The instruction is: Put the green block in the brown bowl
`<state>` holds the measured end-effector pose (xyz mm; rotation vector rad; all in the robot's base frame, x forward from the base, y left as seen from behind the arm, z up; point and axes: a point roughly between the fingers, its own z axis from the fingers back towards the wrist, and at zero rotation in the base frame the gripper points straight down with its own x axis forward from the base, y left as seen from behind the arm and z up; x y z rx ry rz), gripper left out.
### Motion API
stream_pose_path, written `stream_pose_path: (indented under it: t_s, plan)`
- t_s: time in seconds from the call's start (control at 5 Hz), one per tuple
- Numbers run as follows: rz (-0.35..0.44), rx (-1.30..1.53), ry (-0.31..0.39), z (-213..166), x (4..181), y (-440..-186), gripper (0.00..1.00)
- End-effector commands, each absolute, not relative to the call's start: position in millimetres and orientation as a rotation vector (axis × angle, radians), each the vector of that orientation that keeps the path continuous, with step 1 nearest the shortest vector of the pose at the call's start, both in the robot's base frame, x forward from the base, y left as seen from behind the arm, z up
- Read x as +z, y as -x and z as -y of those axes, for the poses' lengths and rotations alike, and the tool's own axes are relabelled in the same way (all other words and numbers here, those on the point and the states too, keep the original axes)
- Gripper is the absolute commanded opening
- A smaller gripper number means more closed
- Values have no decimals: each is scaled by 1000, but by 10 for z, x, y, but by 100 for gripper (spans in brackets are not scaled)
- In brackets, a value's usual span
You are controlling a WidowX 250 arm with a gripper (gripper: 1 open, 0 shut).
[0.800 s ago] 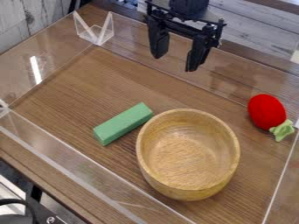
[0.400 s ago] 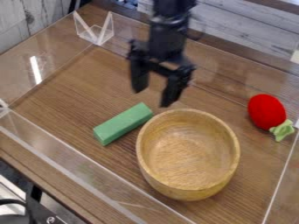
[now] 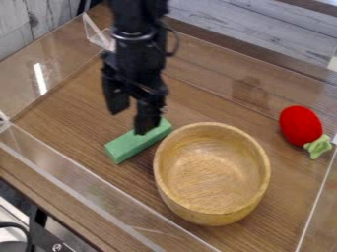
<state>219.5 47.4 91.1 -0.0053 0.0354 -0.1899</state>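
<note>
The green block (image 3: pixel 130 144), a flat elongated bar, lies on the wooden table just left of the brown bowl (image 3: pixel 212 172). The bowl is a round wooden one and holds nothing. My gripper (image 3: pixel 129 110) points straight down over the block's upper right end, jaws open, nothing between them. One fingertip hides part of the block's end; whether it touches the block I cannot tell.
A red strawberry-like toy (image 3: pixel 301 124) with a green leaf sits at the right edge. Clear acrylic walls (image 3: pixel 53 74) ring the table, and a small clear stand (image 3: pixel 102 34) sits at the back left.
The gripper has travelled from the back of the table forward and left, and has come down over the green block. Its jaws stayed open. Block and bowl have not moved.
</note>
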Motion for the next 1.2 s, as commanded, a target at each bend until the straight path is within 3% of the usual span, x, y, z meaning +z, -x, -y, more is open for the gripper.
stream_pose_path:
  t_s: [0.0,0.6,1.0]
  plan:
    - [44,-211,-1,-386,864,-2228,100]
    - [76,-152,4,-310,414,-2310,100]
    - [76,-111,-9,-571,370,-2324,100]
